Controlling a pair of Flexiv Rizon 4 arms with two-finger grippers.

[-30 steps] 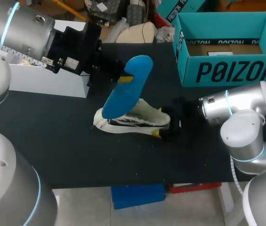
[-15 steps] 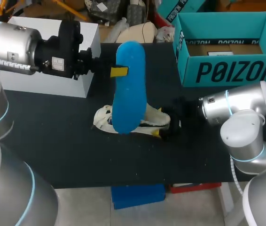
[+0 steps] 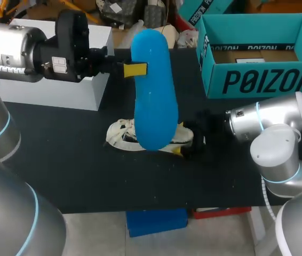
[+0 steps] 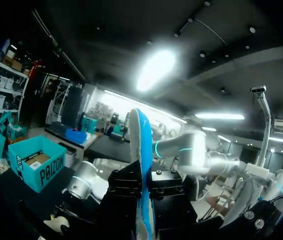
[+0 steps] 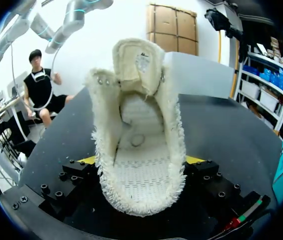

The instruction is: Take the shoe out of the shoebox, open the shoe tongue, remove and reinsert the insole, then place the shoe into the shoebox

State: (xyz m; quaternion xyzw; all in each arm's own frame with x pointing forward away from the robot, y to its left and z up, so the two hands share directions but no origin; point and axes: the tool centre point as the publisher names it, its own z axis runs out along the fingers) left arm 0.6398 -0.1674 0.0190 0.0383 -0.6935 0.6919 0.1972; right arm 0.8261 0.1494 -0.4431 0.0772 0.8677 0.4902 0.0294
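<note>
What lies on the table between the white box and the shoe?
Nothing. The head view shows bare black table between the white box and the shoe; the blue insole hangs from the left claw, over the shoe.

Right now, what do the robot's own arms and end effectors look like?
The left arm and right arm are rounded silver-grey tubes with light-blue rings at the joints. The left end effector and right end effector are boxy and black, with bright yellow fingertips; the right one's body shows rows of screws, the left one's wrist block small white labels.
</note>
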